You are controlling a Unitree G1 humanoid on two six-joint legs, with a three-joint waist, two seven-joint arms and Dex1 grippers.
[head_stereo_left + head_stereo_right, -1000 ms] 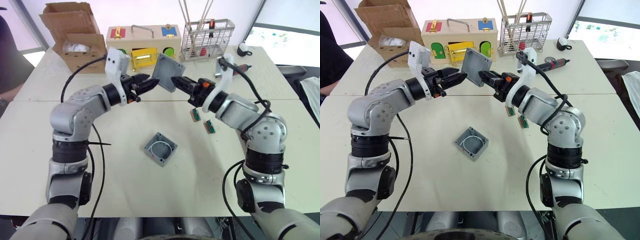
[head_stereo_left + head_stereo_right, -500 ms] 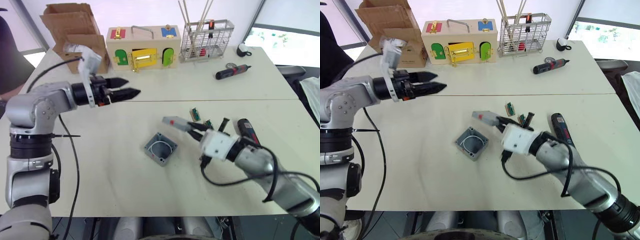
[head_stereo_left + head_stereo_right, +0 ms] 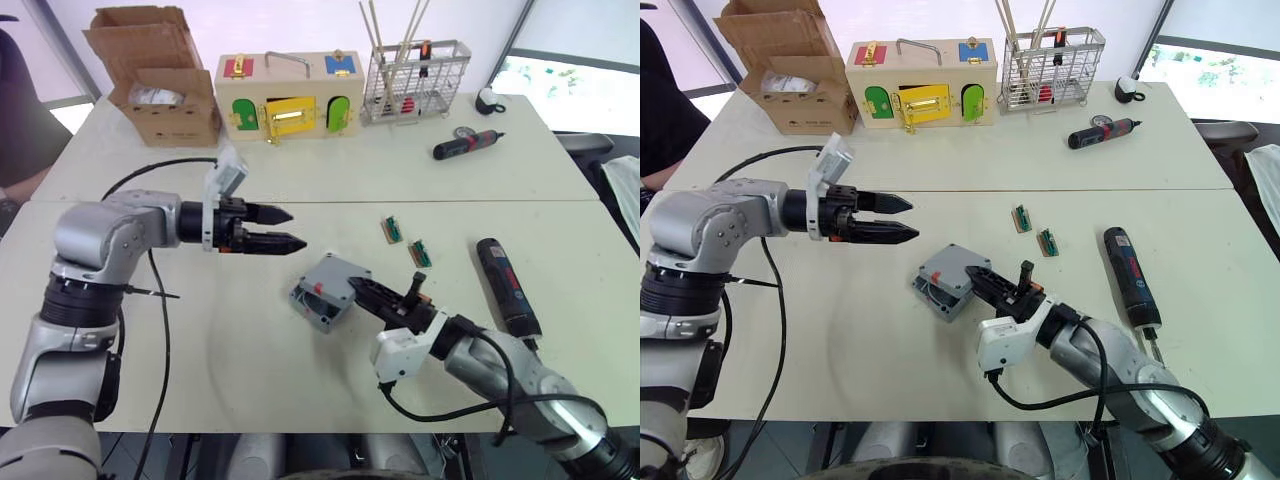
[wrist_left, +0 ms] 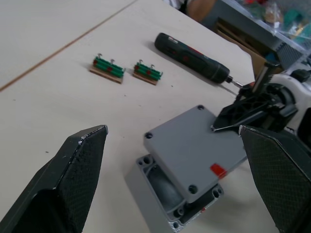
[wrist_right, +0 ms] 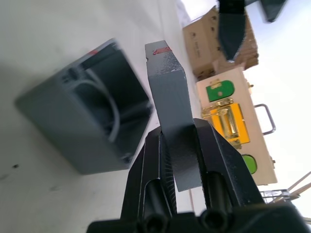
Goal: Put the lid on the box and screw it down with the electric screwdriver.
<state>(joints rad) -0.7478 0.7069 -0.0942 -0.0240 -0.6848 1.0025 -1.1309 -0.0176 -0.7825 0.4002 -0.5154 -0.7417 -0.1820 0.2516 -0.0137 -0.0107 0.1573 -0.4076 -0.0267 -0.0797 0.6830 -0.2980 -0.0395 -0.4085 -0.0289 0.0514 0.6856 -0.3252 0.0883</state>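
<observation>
- Nearest the front edge of the pale table (image 3: 250,400), we are seeing the right gripper (image 3: 362,290) pinching the flat grey square plastic lid (image 3: 336,276) by one edge between its two black fingers.
- We are seeing the lid tilting over the small grey square plastic box (image 3: 317,305), which is sitting around the middle of the table; the lid is covering part of the box's opening and not lying flush on it.
- Toward the right edge, the thick dark cylindrical electric screwdriver (image 3: 506,286) with the red-and-blue label is lying on the table, well apart from the box.
- Between the box and the screwdriver, two small green terminal blocks (image 3: 404,241) are lying side by side.
- Left of the box, the left gripper (image 3: 283,228) is hovering above the table with its fingers spread, holding nothing.
- Along the far edge, an open cardboard box (image 3: 155,75), a wooden box with coloured doors (image 3: 288,94), a wire basket (image 3: 415,79) and a smaller black-and-red screwdriver (image 3: 467,144) are standing.
</observation>
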